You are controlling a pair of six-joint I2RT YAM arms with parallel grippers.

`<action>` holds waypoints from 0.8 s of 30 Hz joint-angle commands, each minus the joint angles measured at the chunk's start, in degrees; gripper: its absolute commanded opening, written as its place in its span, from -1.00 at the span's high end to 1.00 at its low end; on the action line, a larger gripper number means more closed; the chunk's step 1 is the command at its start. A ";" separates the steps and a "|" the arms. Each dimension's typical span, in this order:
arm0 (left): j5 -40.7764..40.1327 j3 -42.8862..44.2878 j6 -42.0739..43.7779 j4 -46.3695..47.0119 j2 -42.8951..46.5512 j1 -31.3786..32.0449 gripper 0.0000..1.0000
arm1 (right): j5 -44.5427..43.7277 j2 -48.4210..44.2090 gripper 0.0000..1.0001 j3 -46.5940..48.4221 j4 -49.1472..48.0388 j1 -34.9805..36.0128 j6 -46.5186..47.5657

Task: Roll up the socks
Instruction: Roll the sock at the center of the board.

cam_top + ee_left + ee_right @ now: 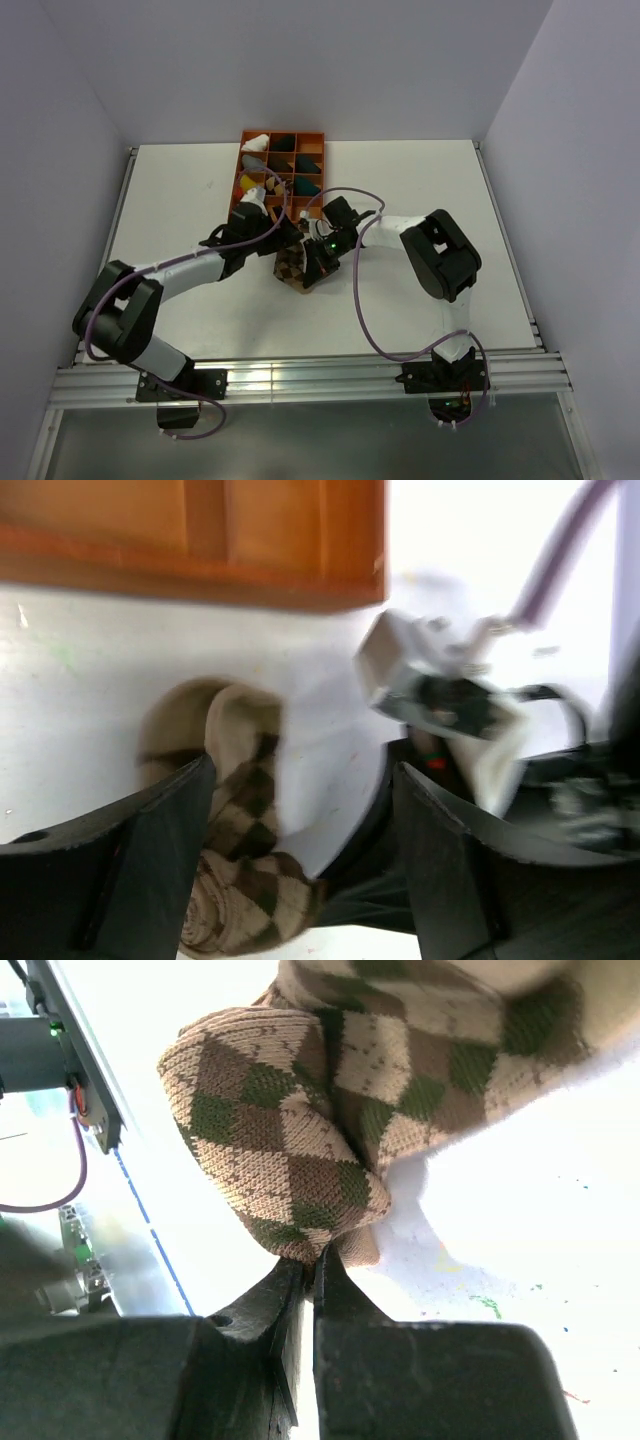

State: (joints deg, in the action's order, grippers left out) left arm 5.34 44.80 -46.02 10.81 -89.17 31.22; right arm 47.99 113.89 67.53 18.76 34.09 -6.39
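Note:
The socks (293, 268) lie as one tan-and-brown argyle bundle in the middle of the table, between the two arms. In the left wrist view the rolled argyle end (240, 880) rests against my left finger (150, 860), with a plain tan part (190, 720) behind it. My left gripper (300, 820) is open, its jaws wide apart over the bundle's edge and bare table. My right gripper (312, 1265) is shut, pinching a fold of the argyle sock (290, 1150) at its fingertips. Seen from above, the left gripper (285, 235) and right gripper (312, 262) almost touch.
An orange compartment tray (318, 137) holding several rolled sock bundles stands just behind the grippers; its wall (200, 530) fills the top of the left wrist view. The right arm's white wrist body (440, 680) sits close to my left fingers. Metal rails (300, 380) line the near edge.

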 commanded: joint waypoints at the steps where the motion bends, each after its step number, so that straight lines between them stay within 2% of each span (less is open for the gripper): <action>1: -7.69 1.52 -2.40 -2.18 6.09 0.33 -0.57 | -6.50 0.72 1.00 0.59 0.66 -0.07 0.42; 3: -10.86 1.52 -3.54 -4.82 8.47 0.33 -0.62 | -6.94 0.72 1.00 0.85 0.83 0.01 0.33; 7: -17.37 2.40 -7.85 -13.94 12.87 0.24 -0.57 | -7.12 0.20 1.00 0.85 0.66 0.28 0.15; 9: -19.13 1.70 -9.61 -18.18 15.32 0.33 -0.55 | -7.20 -0.33 1.00 0.94 0.57 0.45 0.33; 11: -18.27 -0.75 -10.41 -18.02 16.13 0.24 -0.52 | -7.73 -0.77 1.00 1.20 0.83 0.81 0.50; 14: -15.02 -2.26 -9.09 -15.21 14.03 -0.28 -0.41 | -8.43 -1.56 1.00 0.94 0.40 1.33 0.86; 20: -12.65 0.46 -5.49 -11.43 4.28 -1.16 -0.23 | -10.45 -2.09 1.00 1.38 1.19 2.47 2.17; 24: -12.73 4.15 -3.65 -12.04 -3.01 -1.69 -0.05 | -11.60 -2.61 1.00 1.29 0.93 3.09 2.35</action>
State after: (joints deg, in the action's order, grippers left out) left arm -8.38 44.45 -52.38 -2.92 -88.86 30.06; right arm 42.81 112.62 67.94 18.83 36.23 -6.07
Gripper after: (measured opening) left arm 0.544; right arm 0.045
